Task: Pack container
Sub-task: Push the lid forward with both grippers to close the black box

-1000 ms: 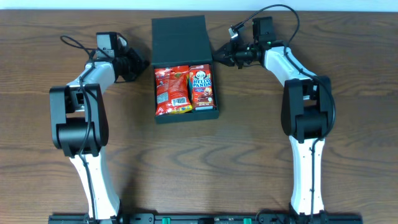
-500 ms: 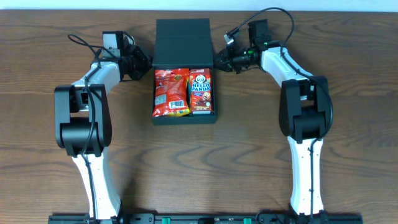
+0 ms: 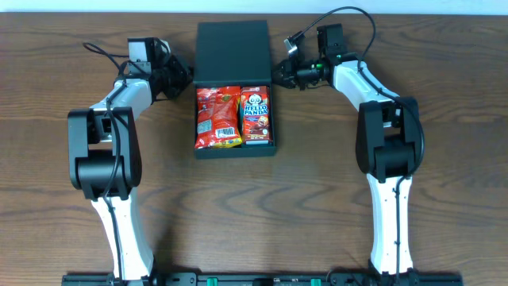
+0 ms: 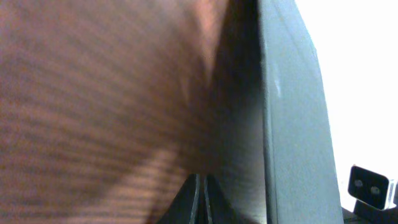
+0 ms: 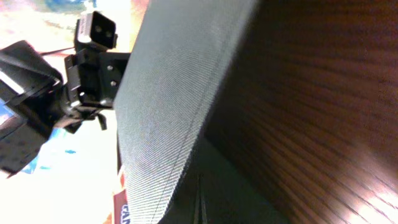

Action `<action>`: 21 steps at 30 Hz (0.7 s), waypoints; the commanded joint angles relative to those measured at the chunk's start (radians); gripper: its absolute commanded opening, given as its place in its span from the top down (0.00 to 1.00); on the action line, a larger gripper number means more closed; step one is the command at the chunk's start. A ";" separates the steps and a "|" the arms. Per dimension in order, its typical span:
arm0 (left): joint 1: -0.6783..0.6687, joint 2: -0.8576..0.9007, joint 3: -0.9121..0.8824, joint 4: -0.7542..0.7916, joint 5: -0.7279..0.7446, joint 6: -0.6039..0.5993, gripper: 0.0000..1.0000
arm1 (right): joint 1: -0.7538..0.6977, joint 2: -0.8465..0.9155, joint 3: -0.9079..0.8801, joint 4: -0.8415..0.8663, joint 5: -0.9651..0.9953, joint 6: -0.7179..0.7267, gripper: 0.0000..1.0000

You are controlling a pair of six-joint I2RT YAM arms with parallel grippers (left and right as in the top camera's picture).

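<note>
White links (image 3: pixel 119 230), black joints (image 3: pixel 101 163), looping black cables (image 3: pixel 349 10); left gripper (image 3: pixel 187 77), right gripper (image 3: pixel 278 75) black

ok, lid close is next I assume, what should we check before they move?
1. Contents inside the walls: ok. The red snack pack and Hello Panda pack lie side by side in the container.
2. Lid free to swing: ok. The lid stands open behind the base with nothing on it.
3. Left gripper at the lid's left edge: ok. Its fingers look shut; contact with the lid: cannot tell.
4. Right gripper at the lid's right edge: ok. Its fingers are shut.
5. Packs below rim height: cannot tell from overhead.
</note>
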 commanded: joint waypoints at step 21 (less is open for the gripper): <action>0.018 0.014 0.004 0.119 0.180 0.034 0.94 | -0.015 -0.003 0.000 0.066 -0.269 -0.150 0.99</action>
